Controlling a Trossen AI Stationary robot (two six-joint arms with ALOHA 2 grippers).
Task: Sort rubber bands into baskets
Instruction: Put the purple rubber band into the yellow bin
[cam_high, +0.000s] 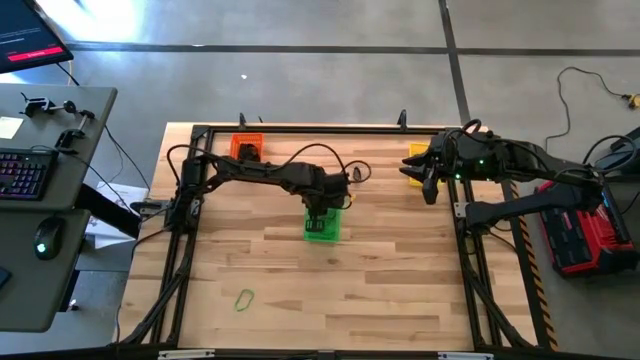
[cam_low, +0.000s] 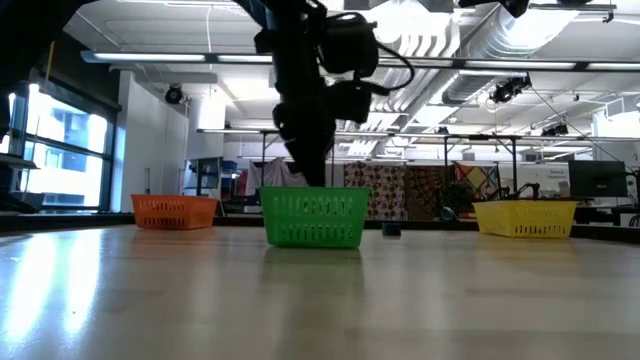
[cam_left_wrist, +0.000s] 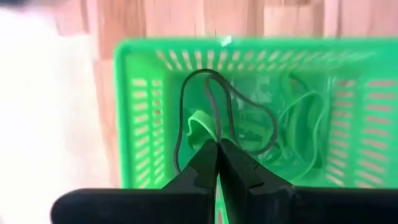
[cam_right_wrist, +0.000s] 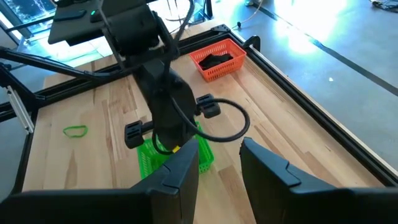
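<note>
Three baskets (cam_low: 313, 217), wooden table (cam_high: 380, 270), ceiling ducts (cam_low: 520, 40)

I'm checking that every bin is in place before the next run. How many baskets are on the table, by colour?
orange basket: 1
green basket: 1
yellow basket: 1
Total: 3

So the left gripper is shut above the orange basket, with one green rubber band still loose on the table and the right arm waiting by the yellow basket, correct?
Not quite: the left gripper is shut above the green basket, not the orange basket, as the high and left wrist views show. The rest holds: one green rubber band lies loose on the table, and the right gripper waits by the yellow basket.
</note>
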